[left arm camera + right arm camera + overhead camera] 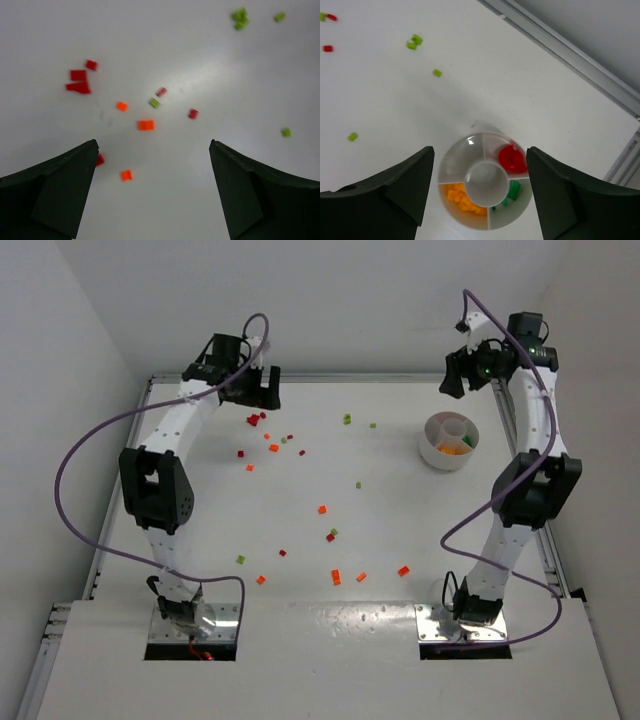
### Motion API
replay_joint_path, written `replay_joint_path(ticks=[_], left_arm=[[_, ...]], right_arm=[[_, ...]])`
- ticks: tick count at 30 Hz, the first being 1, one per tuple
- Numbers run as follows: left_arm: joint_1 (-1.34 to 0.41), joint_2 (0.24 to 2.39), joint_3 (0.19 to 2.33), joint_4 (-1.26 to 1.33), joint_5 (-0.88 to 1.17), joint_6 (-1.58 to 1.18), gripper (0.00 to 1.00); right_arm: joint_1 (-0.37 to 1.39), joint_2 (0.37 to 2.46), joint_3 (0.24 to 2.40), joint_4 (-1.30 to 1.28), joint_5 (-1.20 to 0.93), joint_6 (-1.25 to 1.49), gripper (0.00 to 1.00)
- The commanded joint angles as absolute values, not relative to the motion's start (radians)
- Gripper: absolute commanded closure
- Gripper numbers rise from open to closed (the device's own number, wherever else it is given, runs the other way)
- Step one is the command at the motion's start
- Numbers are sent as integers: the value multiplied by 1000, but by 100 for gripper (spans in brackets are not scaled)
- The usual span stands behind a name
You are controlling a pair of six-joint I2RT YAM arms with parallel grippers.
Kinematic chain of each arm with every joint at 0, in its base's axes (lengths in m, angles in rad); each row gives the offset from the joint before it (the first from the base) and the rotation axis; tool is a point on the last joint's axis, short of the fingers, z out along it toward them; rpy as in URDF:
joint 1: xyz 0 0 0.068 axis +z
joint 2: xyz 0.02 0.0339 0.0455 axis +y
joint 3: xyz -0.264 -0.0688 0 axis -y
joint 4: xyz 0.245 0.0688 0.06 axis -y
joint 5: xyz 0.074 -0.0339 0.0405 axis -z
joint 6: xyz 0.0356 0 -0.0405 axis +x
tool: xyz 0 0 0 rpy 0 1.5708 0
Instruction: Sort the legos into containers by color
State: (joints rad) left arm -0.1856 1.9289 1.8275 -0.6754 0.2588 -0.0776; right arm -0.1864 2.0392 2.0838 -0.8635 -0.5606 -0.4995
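White dish (456,162) sits near table's (400,530) far-right edge, by the rail (560,47). Red legos (512,158) in one section, orange ones (460,197) in another, green ones (514,190) in a third. Right pincer (479,150) hangs over it, spread wide, holding nothing. Left pincer (153,143) likewise wide & empty, over loose reds (78,81) far left. Scattered bricks (322,509) mid-table, well apart. Sections read clearly only from right wrist cam.

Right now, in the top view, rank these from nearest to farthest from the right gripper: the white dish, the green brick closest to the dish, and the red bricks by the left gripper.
1. The white dish, right side, just below the right gripper.
2. The green brick, far centre, left of the dish.
3. The red bricks, far left, by the left gripper.
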Motion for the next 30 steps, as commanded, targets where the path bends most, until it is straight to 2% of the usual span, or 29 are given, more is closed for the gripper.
replay_joint_path(ticks=[1, 6, 20, 30], left_arm=[[-143, 2063, 1957, -693, 86, -51, 3], [-121, 2198, 2072, -704, 34, -52, 14], [-121, 2411, 2206, -675, -43, -34, 11], [-121, 2479, 2217, -657, -72, -34, 26]], right_arm=[[-173, 1950, 1926, -758, -670, -322, 25], [-173, 1871, 1764, -664, -721, -221, 25], [-173, 1871, 1773, -692, -733, -221, 25], [-173, 1901, 1793, -701, -733, -230, 25]])
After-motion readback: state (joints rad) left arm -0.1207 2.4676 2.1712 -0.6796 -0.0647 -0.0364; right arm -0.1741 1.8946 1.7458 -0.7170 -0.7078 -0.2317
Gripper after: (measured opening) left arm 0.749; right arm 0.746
